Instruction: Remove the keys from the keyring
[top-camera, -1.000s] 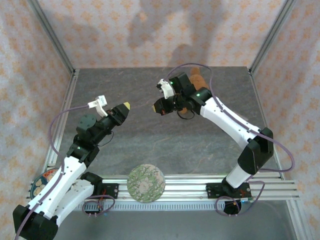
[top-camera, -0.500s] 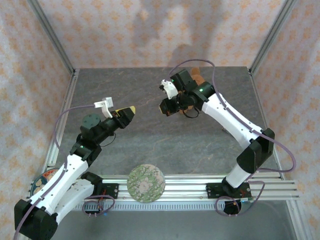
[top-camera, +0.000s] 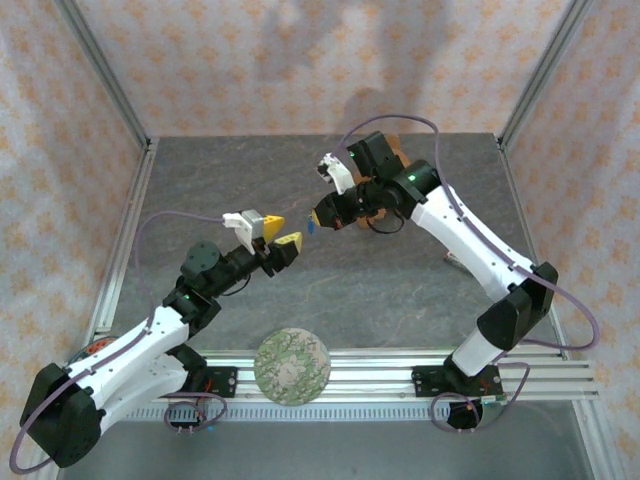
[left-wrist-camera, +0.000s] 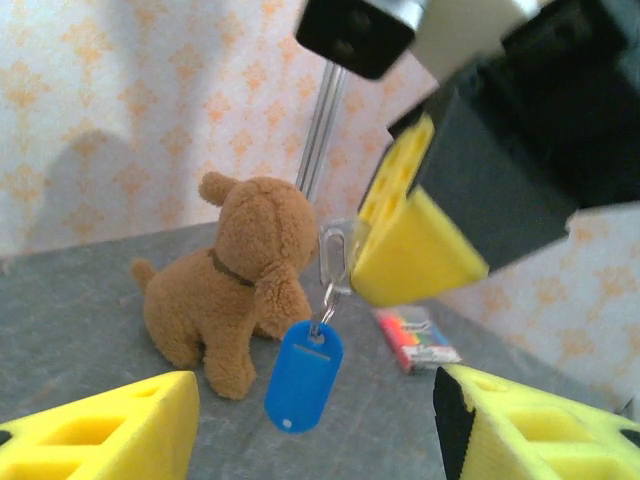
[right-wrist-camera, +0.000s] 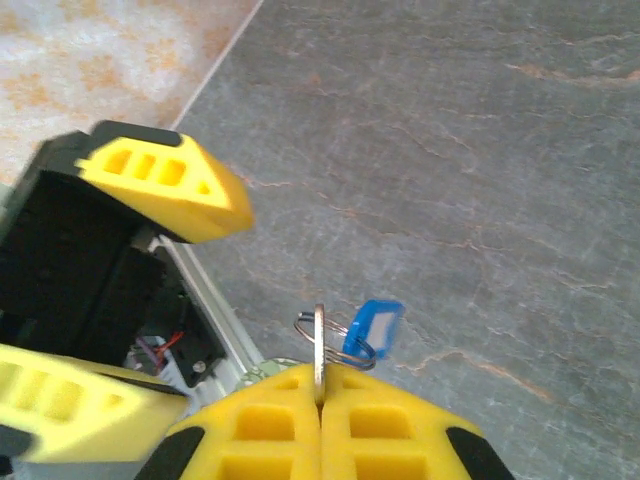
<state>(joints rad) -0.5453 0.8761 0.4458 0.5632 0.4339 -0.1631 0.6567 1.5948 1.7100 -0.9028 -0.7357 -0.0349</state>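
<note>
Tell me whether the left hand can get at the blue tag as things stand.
Probably yes. The left hand stands open facing the blue tag, which dangles free below the right hand shut on a key; nothing lies between, and the plush dog sits behind.

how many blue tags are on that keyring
1. The blue key tag hangs from the keyring under the right gripper, which is shut on what looks like a key, near the plush dog. Another could hide behind the fingers.
</note>
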